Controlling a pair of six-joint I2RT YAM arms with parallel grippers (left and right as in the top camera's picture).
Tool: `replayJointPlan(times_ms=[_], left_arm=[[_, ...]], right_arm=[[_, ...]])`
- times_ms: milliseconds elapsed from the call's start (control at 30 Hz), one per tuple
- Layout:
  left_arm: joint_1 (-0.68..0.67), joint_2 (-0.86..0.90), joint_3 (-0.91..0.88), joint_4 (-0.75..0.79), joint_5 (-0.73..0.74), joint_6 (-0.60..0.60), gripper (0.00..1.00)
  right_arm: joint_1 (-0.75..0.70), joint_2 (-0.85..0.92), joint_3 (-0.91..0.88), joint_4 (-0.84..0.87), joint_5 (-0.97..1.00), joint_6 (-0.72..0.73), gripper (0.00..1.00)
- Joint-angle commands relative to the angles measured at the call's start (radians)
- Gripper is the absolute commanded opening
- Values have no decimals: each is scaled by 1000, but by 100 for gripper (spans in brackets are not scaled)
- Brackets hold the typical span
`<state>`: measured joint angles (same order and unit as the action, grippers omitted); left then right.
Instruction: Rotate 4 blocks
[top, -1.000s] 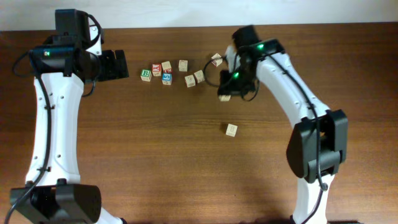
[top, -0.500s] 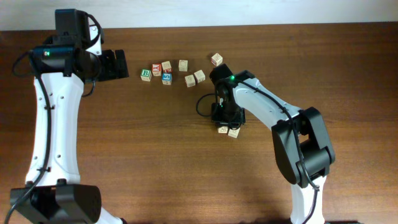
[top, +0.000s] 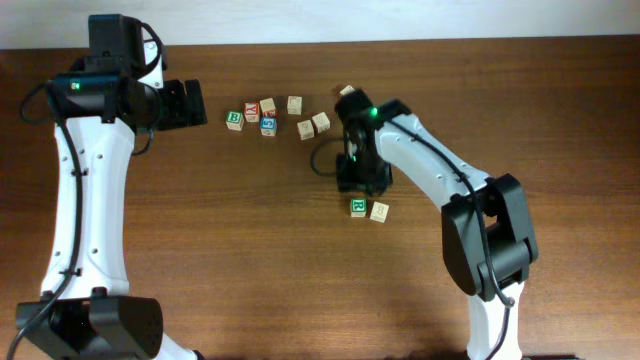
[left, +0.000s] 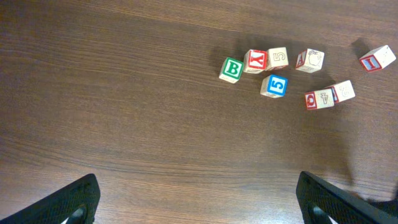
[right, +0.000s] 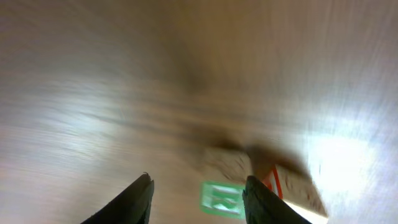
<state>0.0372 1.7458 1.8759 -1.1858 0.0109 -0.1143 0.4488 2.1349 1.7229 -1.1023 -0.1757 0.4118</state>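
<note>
Working over a dark brown wooden table (top: 230, 260), with a white left arm (top: 85, 200) and a white right arm (top: 440, 185) both reaching in from the near edge. Holding the right gripper (right: 197, 186) partly open and gripping nothing, its black fingers pointing down at the wood. Holding the left gripper (left: 196, 186) spread wide and empty too, far to the left of the right gripper. Finding the task's things just on the near side of the right gripper, clear of its fingers: a small pale wooden cube with a green letter on top (top: 358, 207) and, close against it, a pale wooden cube (top: 379, 211). Finding more small cubes beyond the right gripper, toward the far edge: a loose pale cube (top: 320, 122) nearby, then, well apart to the left, a green B cube (top: 234, 119), a red-lettered cube (top: 252, 112) and a blue-faced cube (top: 268, 126) bunched together. Judging the step in hand as backing off the turned cube: rising straight up before swinging away, avoiding any nudge to the pair, then straddling the next cube squarely across flat faces, lifting slightly, turning, and setting it down flat. Seeing no tray, box or bowl anywhere, so nothing sitting inside anything.
</note>
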Motion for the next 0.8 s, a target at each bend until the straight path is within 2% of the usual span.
replayJointPlan(times_ms=[0, 100, 167, 300, 400, 500, 567, 667, 700, 767], left_arm=[[5, -4, 18, 2, -7, -9, 99], [5, -4, 18, 2, -7, -9, 99], [5, -4, 18, 2, -7, -9, 99], [5, -4, 18, 2, -7, -9, 99], [5, -4, 18, 2, -7, -9, 99], [5, -4, 18, 2, -7, -9, 99], [5, -4, 18, 2, -7, -9, 99], [5, -4, 18, 2, -7, -9, 99], [5, -4, 18, 2, -7, -9, 99], [5, -4, 18, 2, -7, -9, 99]], right_arm=[[2, -3, 212, 44, 86, -193, 55], [2, 0, 261, 299, 174, -309, 59], [2, 31, 261, 434, 181, -312, 59], [-13, 149, 261, 609, 245, -313, 59], [-85, 232, 261, 723, 240, -334, 59], [-137, 261, 261, 714, 30, -326, 59], [-116, 261, 261, 702, -34, -326, 59], [-61, 262, 261, 659, -8, -326, 58], [-37, 262, 261, 649, 55, -323, 54], [-9, 263, 261, 638, 174, -283, 53]])
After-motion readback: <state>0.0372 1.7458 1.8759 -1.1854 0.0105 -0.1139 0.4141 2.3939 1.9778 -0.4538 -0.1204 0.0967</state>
